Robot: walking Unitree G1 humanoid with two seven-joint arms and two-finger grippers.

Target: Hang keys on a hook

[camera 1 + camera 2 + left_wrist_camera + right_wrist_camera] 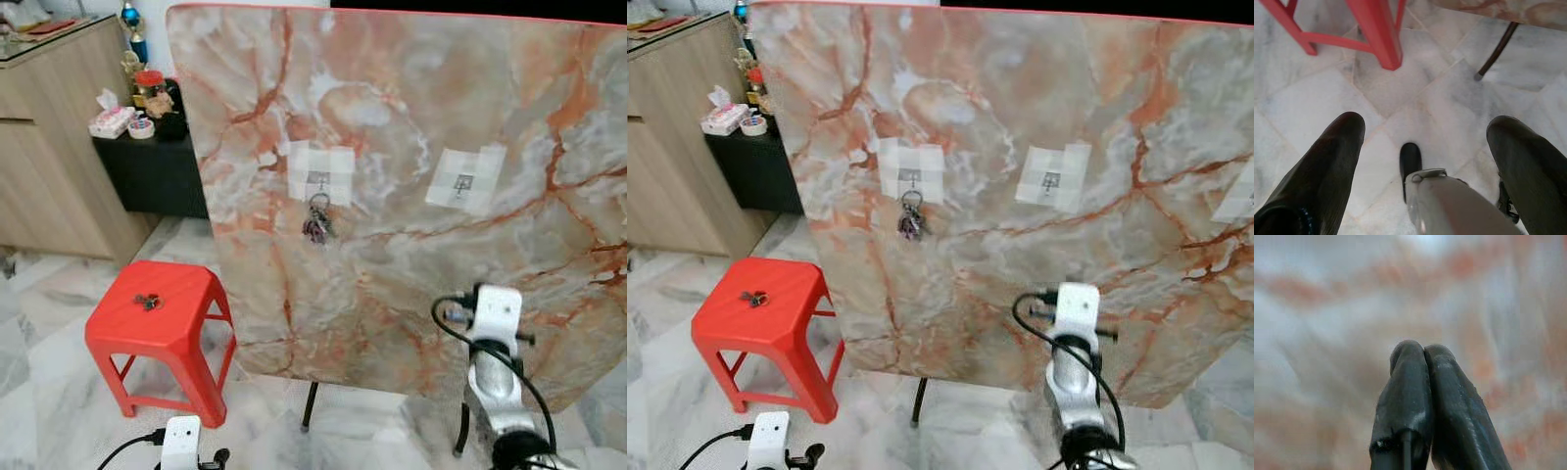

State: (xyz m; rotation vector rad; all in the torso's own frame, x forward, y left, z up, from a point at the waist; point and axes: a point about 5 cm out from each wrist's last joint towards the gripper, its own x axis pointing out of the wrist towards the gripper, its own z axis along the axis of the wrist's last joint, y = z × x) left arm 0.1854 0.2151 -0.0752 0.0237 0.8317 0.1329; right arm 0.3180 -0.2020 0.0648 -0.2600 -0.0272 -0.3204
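Marble-patterned panel [411,117]: large, glossy, veined in orange, grey and white, standing upright on thin dark legs; landmark for all entries below. Left hook [318,180]: small metal fitting on a pale taped square patch, upper left of panel centre. Key bunch [316,223]: dark metal keys on a ring, hanging from the left hook against the panel face. Right hook [464,182]: same kind of fitting on a second taped patch, right of panel centre, bare. Red plastic stool [157,323]: square moulded seat, splayed legs, on the floor just left of the panel's lower corner; small dark object [148,301] lying on its seat, kind unclear. Black side cabinet [152,171]: behind the panel's left edge, carrying a tissue box [111,119] and jars. Right hand [1425,352]: rubbery black fingers pressed together, empty, pointed close at the panel's lower right face. Left hand [1425,132]: fingers spread wide, empty, hanging low over the pale marble floor tiles [1312,103] near the stool's legs.
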